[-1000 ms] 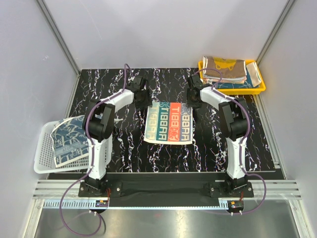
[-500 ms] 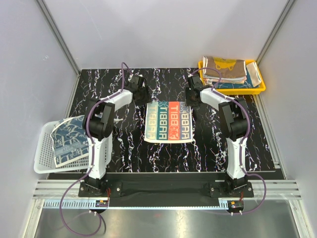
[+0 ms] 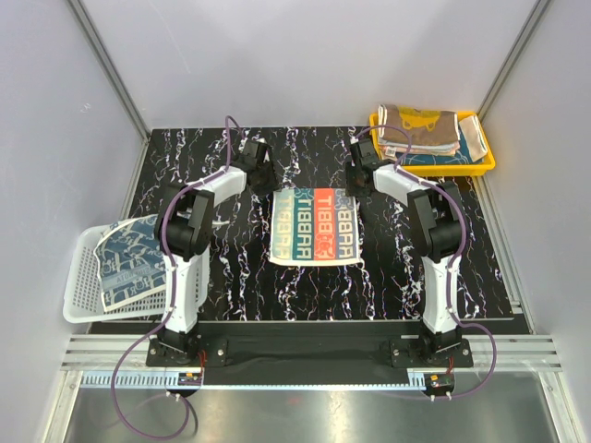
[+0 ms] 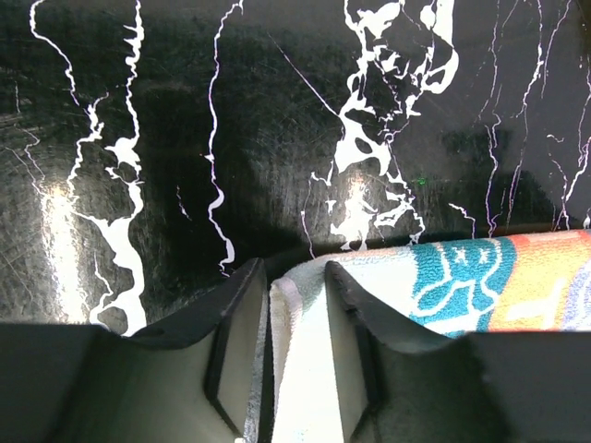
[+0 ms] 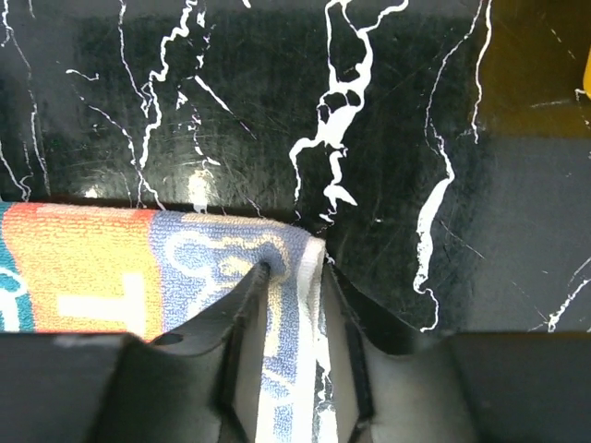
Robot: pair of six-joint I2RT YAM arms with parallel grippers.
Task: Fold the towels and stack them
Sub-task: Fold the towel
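Striped towel (image 3: 314,226), a rectangular terry cloth in teal, red and pale-blue bands with large lettering, lies spread flat at the middle of the black, white-veined table (image 3: 388,286), its stripes running from the near edge to the far one. Both far corners curl up off the surface. The left gripper (image 4: 297,277) is closing its jaws on the far-left corner, with the white terry edge between the fingers. The right gripper (image 5: 295,268) is closing on the far-right corner in the same way, the pale-blue band between its fingers.

At the table's far right corner, a yellow plastic tray (image 3: 443,170) holds a stack of folded towels, topped by a brown towel (image 3: 420,122) with yellow print. A white mesh basket (image 3: 83,281) sits tilted at the table's left edge, and a navy cloth (image 3: 129,258) with a white pattern lies inside it.
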